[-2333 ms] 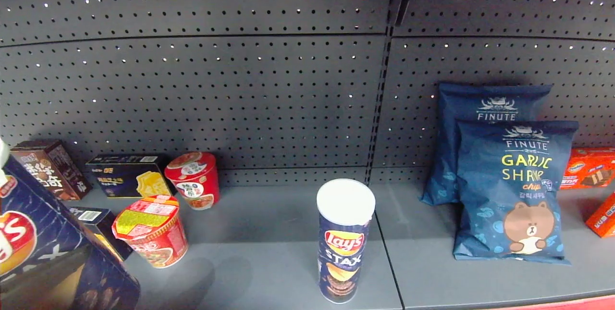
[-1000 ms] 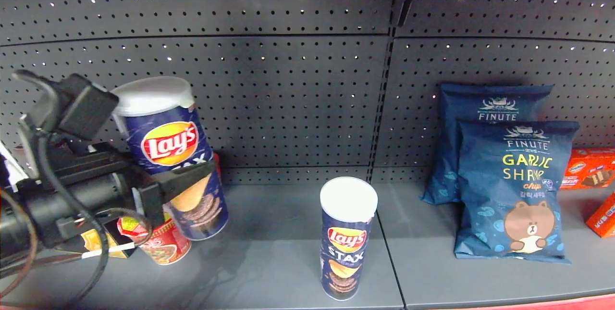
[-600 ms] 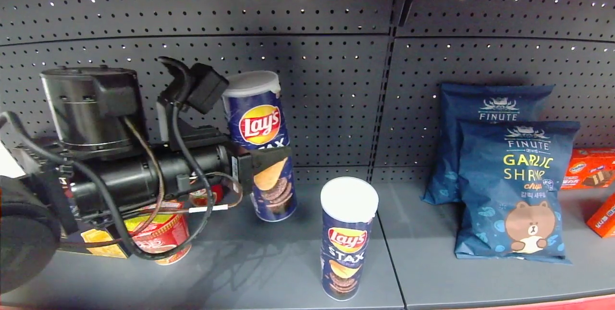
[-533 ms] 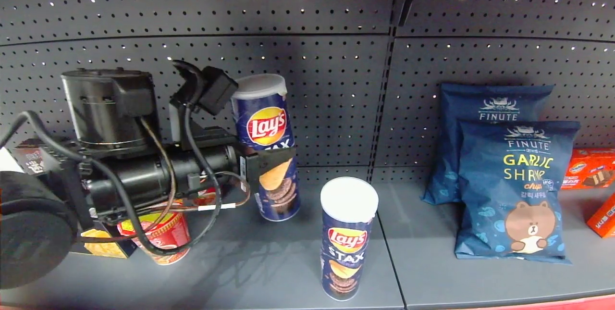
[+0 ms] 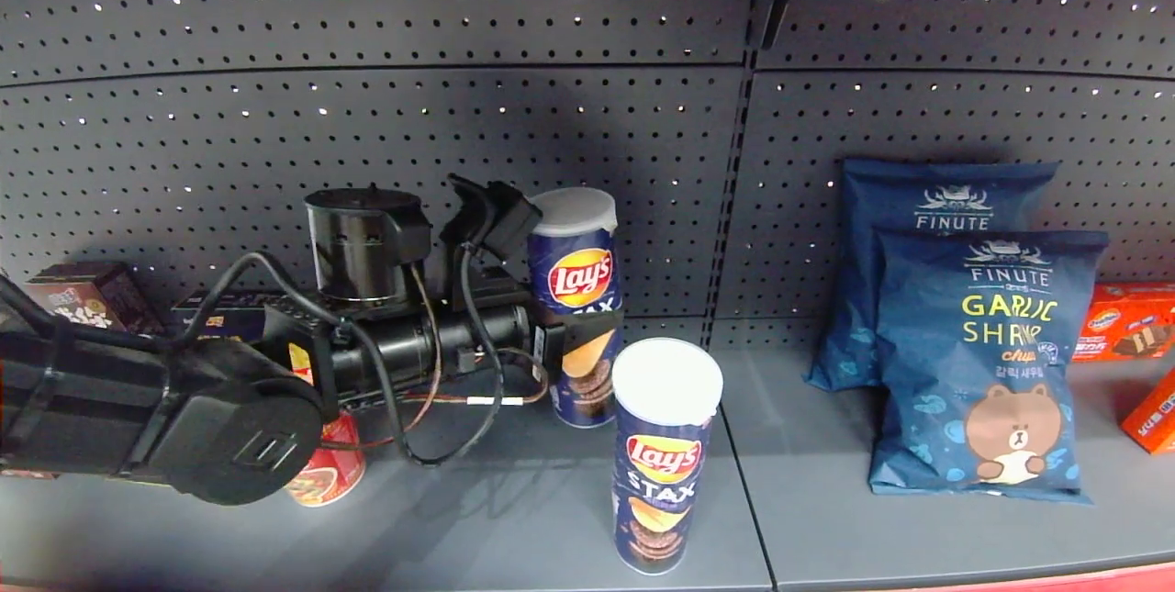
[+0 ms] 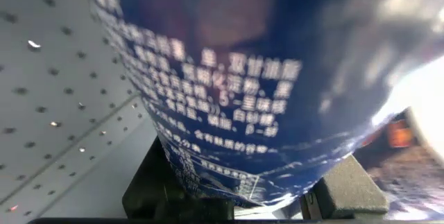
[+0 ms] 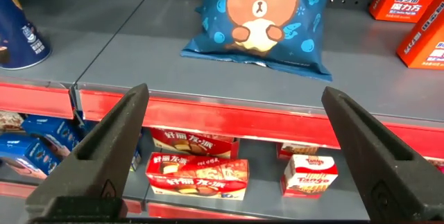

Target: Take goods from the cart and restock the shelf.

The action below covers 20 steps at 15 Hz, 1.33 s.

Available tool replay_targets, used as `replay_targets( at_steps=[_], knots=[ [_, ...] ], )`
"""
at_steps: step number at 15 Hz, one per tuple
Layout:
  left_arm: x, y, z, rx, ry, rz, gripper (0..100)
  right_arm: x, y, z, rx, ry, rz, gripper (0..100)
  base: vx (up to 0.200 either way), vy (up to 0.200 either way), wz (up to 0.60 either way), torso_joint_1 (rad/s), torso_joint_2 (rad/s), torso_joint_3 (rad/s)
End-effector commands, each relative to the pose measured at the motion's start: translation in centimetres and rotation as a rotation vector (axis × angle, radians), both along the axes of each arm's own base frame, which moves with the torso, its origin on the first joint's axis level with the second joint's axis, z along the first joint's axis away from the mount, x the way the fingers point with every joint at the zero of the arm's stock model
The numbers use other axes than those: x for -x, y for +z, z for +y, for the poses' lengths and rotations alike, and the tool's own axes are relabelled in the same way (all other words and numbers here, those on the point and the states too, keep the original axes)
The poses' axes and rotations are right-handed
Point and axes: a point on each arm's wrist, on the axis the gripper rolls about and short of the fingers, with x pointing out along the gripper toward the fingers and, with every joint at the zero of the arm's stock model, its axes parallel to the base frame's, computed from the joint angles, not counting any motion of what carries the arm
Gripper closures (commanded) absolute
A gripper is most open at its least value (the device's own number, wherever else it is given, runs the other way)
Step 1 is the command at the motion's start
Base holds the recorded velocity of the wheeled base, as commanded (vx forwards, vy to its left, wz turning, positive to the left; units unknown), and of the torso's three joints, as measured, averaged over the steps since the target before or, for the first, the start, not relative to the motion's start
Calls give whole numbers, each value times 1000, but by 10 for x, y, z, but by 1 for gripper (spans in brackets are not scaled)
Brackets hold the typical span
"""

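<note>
The held chips can [image 5: 576,298] stands close to the pegboard back wall [image 5: 459,161], nearly upright with a slight lean. Its base is at or just above the shelf [image 5: 514,519]; I cannot tell whether it touches. The left tool [image 5: 587,335] pinches it around the lower middle, coming in from 9 o'clock.

A second chips can [image 5: 665,454] stands near the shelf's front edge, at about 5 o'clock from the held one and just beside it. If the tool lets go before the base sits flat, the lean could tip the can into this neighbour and send it off the edge. The tool's spreading fingers could also nudge it.

The arm's loose cables [image 5: 431,427] hang near a red noodle cup [image 5: 326,473] at 8 o'clock and could snag it on the way out.

The right tool [image 7: 236,92] is spread wide below the shelf front, holding nothing.
</note>
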Motion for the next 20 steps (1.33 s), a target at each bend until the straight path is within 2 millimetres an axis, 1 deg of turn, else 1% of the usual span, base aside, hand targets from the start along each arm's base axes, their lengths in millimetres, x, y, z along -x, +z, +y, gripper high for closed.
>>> replay_targets(
  at_steps=[1,3,5,7,10,15,20],
  knots=[
    [-10,-22,-9,-31,-11,46,100,0,0,0,0,1,1,0,0,0,0,0,0,0],
    [-20,-26,-14,-31,-16,45,100,0,0,0,0,1,1,0,0,0,0,0,0,0],
    [-31,-25,-21,-11,-59,30,100,0,0,0,-1,1,2,0,0,0,0,0,0,0],
    [-45,-26,-29,-2,-63,11,100,0,1,0,-1,1,0,0,0,0,0,0,0,0],
    [-58,-31,-37,-2,-65,1,100,0,0,0,-3,9,3,0,0,0,0,0,0,0],
    [-66,-43,-43,-9,-70,13,100,0,0,0,-3,10,2,0,0,0,0,0,0,0],
    [-75,-47,-44,-24,-71,-10,100,0,0,0,-6,10,4,0,0,0,0,0,0,0]
  ],
)
